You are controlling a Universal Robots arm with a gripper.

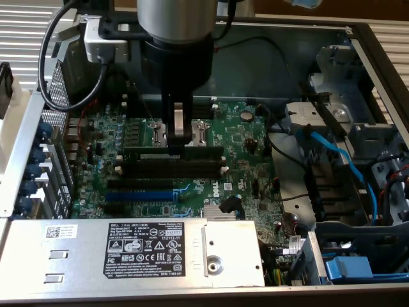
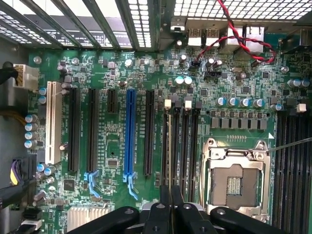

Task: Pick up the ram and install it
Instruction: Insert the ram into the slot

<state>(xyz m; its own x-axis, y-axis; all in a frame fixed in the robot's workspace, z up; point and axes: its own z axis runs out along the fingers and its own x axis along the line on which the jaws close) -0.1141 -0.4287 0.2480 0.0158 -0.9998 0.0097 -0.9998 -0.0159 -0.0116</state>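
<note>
Exterior view shows the hand (image 1: 179, 137) nearly closed, pinching the ram (image 1: 198, 153) upright at the black memory slots (image 1: 166, 169): the insertion step, likely calling for square, even downward pressure.

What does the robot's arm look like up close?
The arm is a fat round tube, shiny silver on top and black below, with a black cable looping beside it. Its tool has slim black fingers on black links with round bolts.

motherboard (image 2: 109, 141) green | expansion slot (image 2: 130, 131) blue | memory slots (image 1: 166, 168) black | ram (image 1: 198, 152) dark green | cable (image 1: 332, 151) blue
</note>
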